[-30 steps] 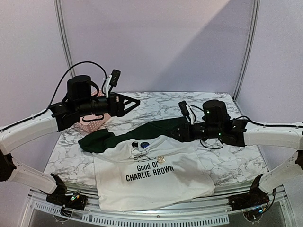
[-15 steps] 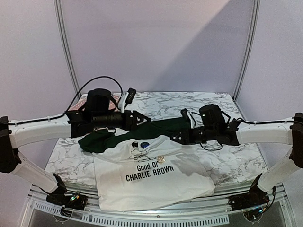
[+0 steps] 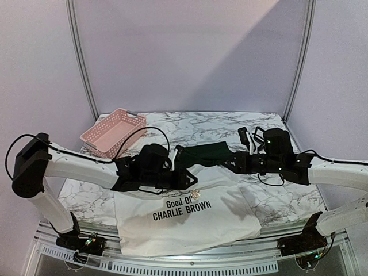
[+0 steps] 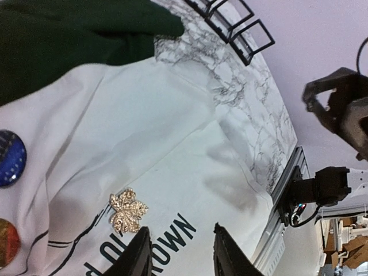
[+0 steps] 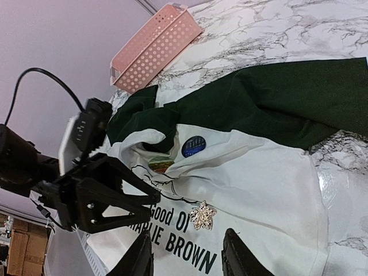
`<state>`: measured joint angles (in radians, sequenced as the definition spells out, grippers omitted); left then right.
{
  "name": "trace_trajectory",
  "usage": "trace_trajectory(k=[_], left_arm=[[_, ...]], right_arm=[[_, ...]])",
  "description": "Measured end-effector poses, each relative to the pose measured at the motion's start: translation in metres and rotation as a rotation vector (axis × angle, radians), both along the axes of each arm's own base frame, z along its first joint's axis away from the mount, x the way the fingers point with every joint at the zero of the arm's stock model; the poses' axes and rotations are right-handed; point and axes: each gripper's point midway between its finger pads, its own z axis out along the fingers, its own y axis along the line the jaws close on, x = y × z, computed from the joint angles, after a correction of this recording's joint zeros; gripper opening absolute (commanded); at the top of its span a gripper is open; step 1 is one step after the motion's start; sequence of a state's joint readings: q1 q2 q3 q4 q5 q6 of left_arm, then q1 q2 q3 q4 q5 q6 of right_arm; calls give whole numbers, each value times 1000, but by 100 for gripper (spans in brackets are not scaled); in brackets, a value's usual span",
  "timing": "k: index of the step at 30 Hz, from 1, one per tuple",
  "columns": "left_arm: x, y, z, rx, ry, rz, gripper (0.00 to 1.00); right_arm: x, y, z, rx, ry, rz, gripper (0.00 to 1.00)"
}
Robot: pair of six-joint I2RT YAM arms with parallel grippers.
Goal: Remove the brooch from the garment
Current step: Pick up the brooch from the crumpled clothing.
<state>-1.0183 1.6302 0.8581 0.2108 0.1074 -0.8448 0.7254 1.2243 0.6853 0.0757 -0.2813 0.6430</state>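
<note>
The left gripper [image 4: 181, 260] hangs low over the T-shirt [image 4: 190, 132], its black fingers [image 4: 141, 256] partly spread with only white cloth and print between them. Just beside their tips lies the brooch [image 4: 127, 211], a glittering gold maple-leaf shape pinned above the black lettering. The right gripper [image 5: 187, 259], also spread and empty, hovers near the same leaf. A glossy blue badge [image 5: 194, 146] and an orange badge [image 5: 159, 165] sit by the dark green sleeve. A perforated pink basket [image 5: 152, 49] stands on the marble table [image 5: 276, 34].
</note>
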Motion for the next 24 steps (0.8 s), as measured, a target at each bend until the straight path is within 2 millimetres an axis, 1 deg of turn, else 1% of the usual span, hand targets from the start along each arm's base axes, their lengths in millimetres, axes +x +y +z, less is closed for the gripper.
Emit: trace_trajectory(k=[4, 8, 10, 22, 24], left_arm=[[-4, -3, -31, 25, 64, 18, 34], [-4, -6, -49, 36, 102, 33, 34], [-4, -5, -53, 42, 108, 39, 34], [3, 1, -58, 74, 82, 79, 32], [3, 2, -62, 81, 86, 78, 31]], right_arm=[[-7, -8, 3, 17, -13, -9, 41], [-11, -12, 7, 35, -26, -16, 41], [-11, -13, 8, 41, -28, -18, 41], [-13, -14, 8, 49, -20, -25, 41], [-13, -14, 8, 49, -20, -25, 41]])
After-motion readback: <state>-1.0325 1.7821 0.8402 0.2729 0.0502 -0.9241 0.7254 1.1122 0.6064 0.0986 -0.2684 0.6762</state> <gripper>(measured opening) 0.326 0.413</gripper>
